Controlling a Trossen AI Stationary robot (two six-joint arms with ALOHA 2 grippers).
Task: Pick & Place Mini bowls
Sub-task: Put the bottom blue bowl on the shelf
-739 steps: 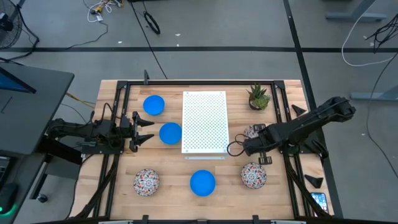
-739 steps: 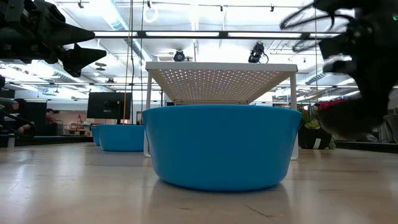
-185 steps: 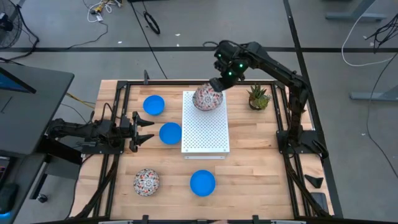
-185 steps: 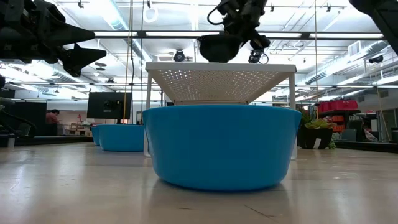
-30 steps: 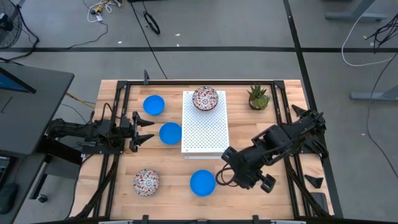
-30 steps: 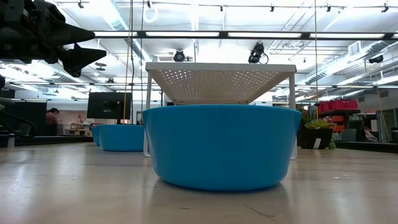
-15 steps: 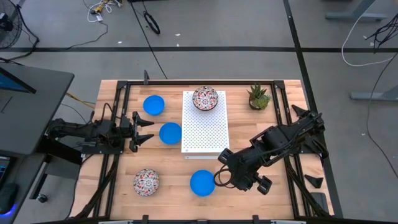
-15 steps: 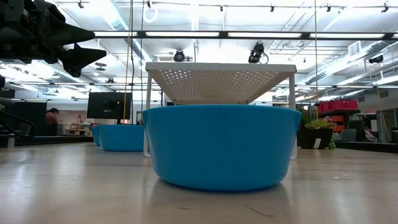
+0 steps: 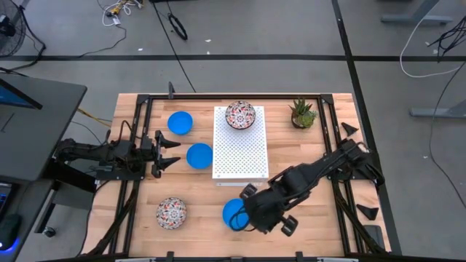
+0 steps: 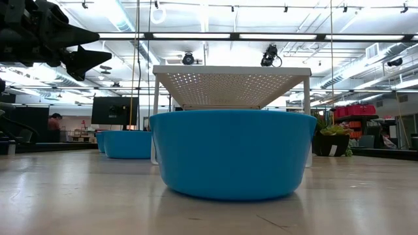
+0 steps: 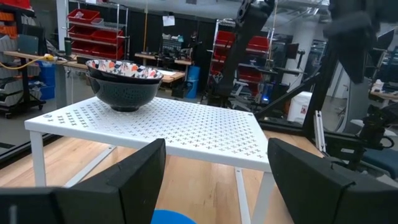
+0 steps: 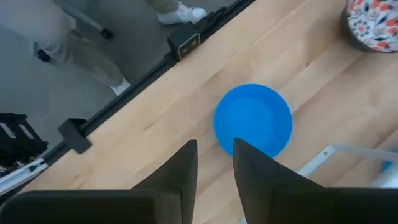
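Right end effector [image 9: 244,212] over blue bowl [image 9: 234,212] rim; fingers apparently narrow.

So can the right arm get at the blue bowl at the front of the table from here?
Probably yes. The right gripper is already above the front blue bowl, its part-open fingers well above the rim, with bare table around it and nothing in between.

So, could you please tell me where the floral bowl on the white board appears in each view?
High view: floral bowl at the white perforated board's far end.
Low view: not visible.
Left wrist view: on the board's corner.
Right wrist view: not in it.
Landmark: the board.
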